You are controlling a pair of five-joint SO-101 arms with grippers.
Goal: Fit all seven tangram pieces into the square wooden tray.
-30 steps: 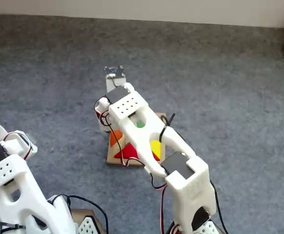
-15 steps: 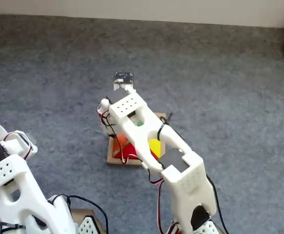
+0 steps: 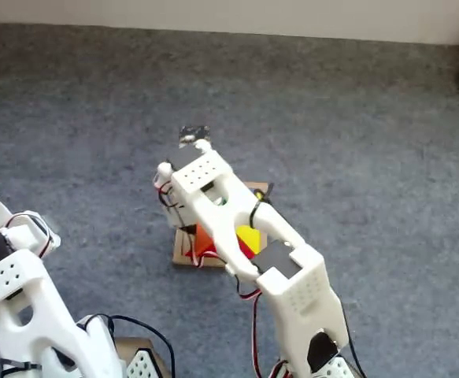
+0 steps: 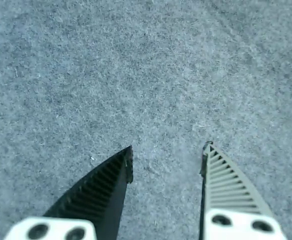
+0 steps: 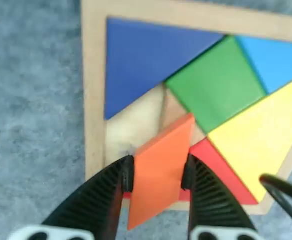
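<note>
Nearest me the left gripper (image 4: 168, 150) hung open over bare carpet (image 4: 135, 60), while farther out the right gripper (image 5: 158, 162) was opening around the orange piece (image 5: 163, 145) on the wooden tray (image 5: 93, 100), seemingly meaning it for the gap beside the blue triangle (image 5: 140, 65).

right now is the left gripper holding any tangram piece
No, the left gripper is open, with bare grey carpet between its fingertips.

- from high we looked down over the tray (image 3: 180, 253) and carpet (image 3: 355, 118).
- our right wrist camera hung close over that tray; the left faced the carpet closely.
</note>
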